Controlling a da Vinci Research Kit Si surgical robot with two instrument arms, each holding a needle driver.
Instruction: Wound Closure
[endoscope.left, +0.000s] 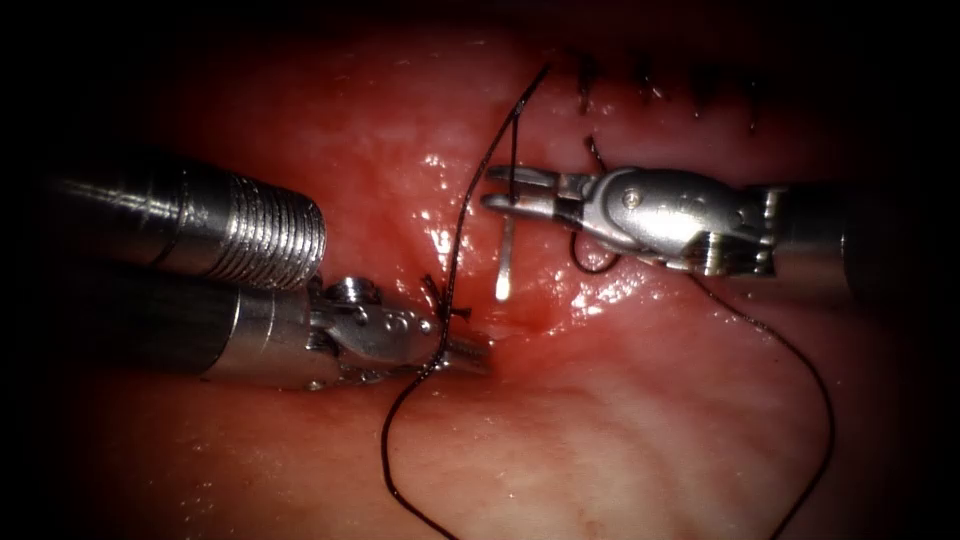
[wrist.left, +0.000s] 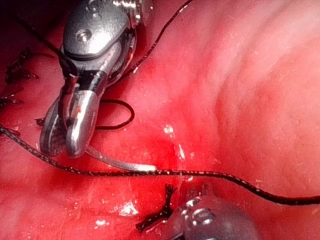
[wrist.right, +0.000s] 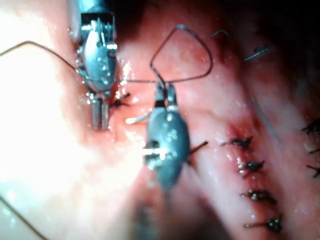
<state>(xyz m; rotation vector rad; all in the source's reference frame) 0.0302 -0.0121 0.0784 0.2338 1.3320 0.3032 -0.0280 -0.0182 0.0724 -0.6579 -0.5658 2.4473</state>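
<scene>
My right tool (endoscope.left: 497, 190) comes in from the right, shut on the curved needle (endoscope.left: 506, 262) along its body. The needle hangs free above the tissue, its pale end over the red cut (endoscope.left: 530, 318). The left wrist view shows it curving out of those jaws (wrist.left: 62, 137), needle (wrist.left: 122, 163) clear of the surface. My left tool (endoscope.left: 472, 356) lies low on the left of the cut, jaws shut with nothing seen in them. The dark thread (endoscope.left: 462, 215) drapes across the base of its jaws and runs toward the near edge.
A knot with short cut ends (endoscope.left: 441, 297) sits just beside the left tool. A row of finished stitches (endoscope.left: 640, 85) runs along the far right, also stitches (wrist.right: 252, 165). More thread loops under the right tool (endoscope.left: 590, 262) and sweeps down the right side (endoscope.left: 815, 385).
</scene>
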